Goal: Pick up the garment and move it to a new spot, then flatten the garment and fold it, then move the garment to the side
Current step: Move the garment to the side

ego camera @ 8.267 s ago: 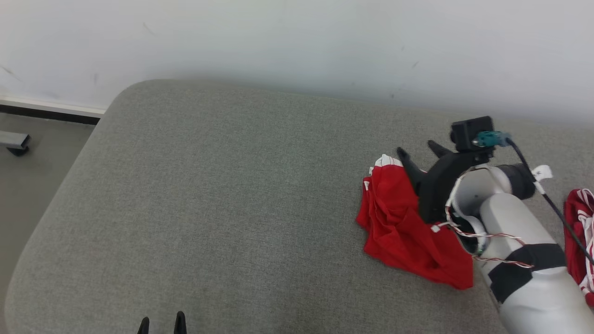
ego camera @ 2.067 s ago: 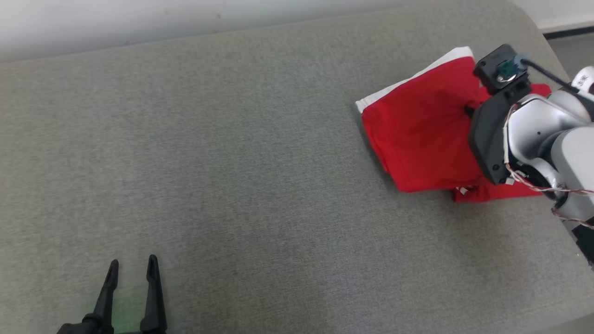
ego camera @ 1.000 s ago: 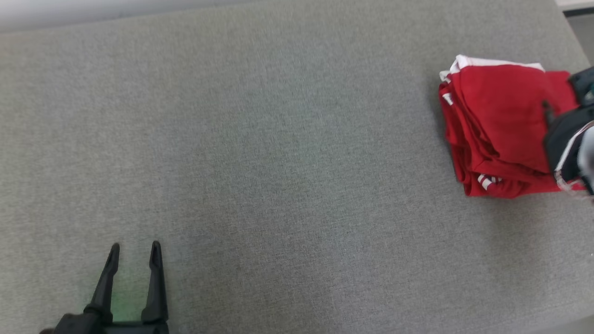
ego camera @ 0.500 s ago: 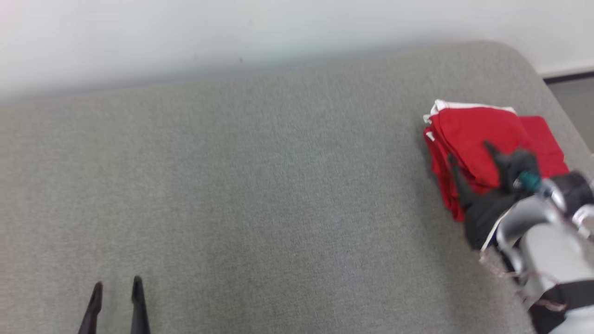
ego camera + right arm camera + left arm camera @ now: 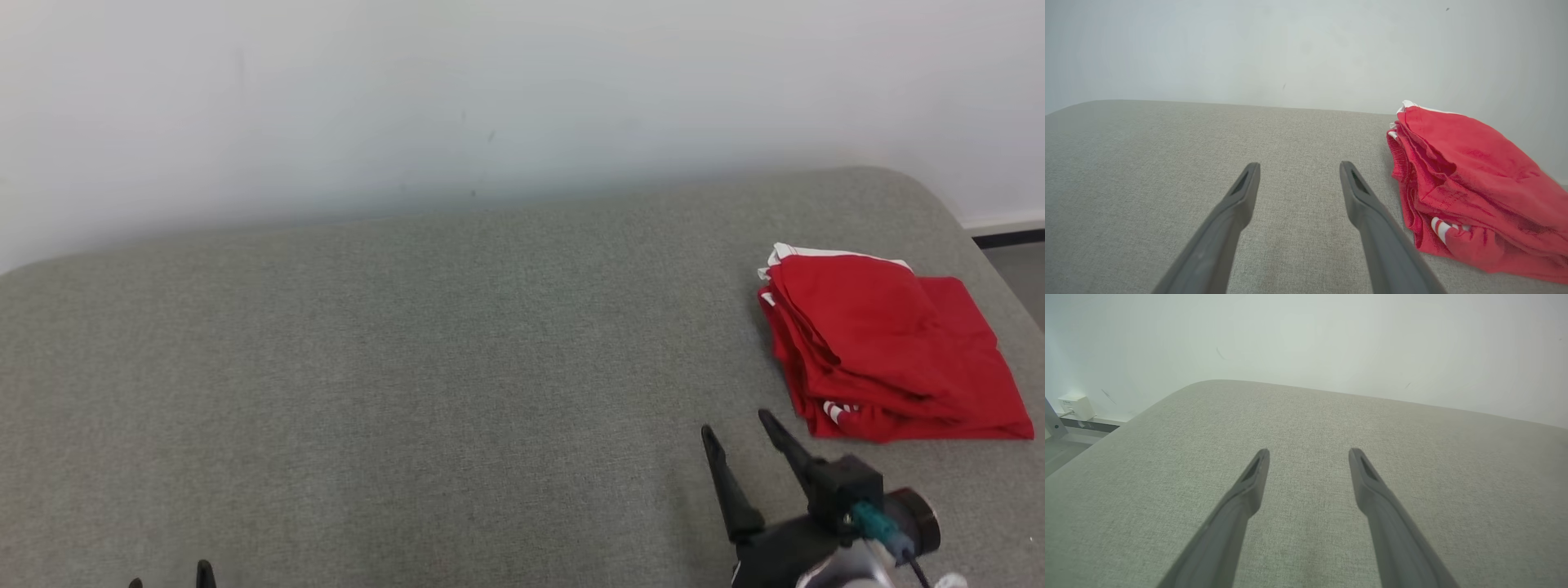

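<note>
The garment [image 5: 886, 343] was seen folded into a red pile at the 3 o'clock side of the cushion [image 5: 408, 367], close to its rounded corner. The right gripper [image 5: 735, 422] was found at about 7 o'clock from the pile, near it but apart, with its fingers spread wide and nothing between them. The left gripper [image 5: 1309, 451] was seen at the 7 o'clock corner of the head view, also spread wide and empty, well apart from the garment.

The last step, the moving to the side, was judged to be nearly finished. To end it well, the right gripper should be lifted and drawn toward 6 o'clock, so that no fingertip is caught in the loose layers at the pile's 9 o'clock edge. The striped fold at the bottom looked a little bulged, though it could not be told surely whether it belonged to the same garment. No further push toward 3 o'clock should be given, since the cushion's edge was near there.
</note>
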Robot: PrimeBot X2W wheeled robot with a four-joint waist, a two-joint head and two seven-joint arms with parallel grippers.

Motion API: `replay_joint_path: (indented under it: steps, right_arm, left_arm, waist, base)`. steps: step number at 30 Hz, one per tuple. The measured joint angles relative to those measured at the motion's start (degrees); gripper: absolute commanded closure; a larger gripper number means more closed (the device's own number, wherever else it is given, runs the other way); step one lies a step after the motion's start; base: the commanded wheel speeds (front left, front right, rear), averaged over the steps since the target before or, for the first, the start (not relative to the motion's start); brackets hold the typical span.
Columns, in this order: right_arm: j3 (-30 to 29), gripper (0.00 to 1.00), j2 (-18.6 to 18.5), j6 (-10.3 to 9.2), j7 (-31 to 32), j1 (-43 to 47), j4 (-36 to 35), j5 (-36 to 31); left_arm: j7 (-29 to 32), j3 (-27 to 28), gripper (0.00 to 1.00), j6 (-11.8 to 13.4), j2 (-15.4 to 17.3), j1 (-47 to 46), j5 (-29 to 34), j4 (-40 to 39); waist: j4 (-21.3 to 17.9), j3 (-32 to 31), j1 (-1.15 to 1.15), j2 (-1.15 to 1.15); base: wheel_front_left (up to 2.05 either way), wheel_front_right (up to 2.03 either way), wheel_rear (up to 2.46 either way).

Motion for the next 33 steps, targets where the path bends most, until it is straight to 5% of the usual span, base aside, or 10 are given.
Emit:
replay_joint_path:
  steps: [10, 33]
  right_arm:
    - [-0.5, 0.00, 3.0, 0.00, -4.4, 6.8, 0.6, -0.3]
    - [1.3, 0.00, 3.7, 0.00, -6.8, 7.8, 2.3, 1.2]
  left_arm:
    - [0.0, 1.2, 0.00, -0.4, 0.0, 0.8, 0.0, 2.2]
    - [0.0, 1.4, 0.00, -1.9, 0.0, 1.4, -0.2, 2.2]
  waist:
    - [2.2, -2.5, 0.01, 0.00]
    - [3.7, -3.8, 0.02, 0.01]
  base:
    - [0.00, 0.00, 0.00]
    - [0.00, 0.00, 0.00]
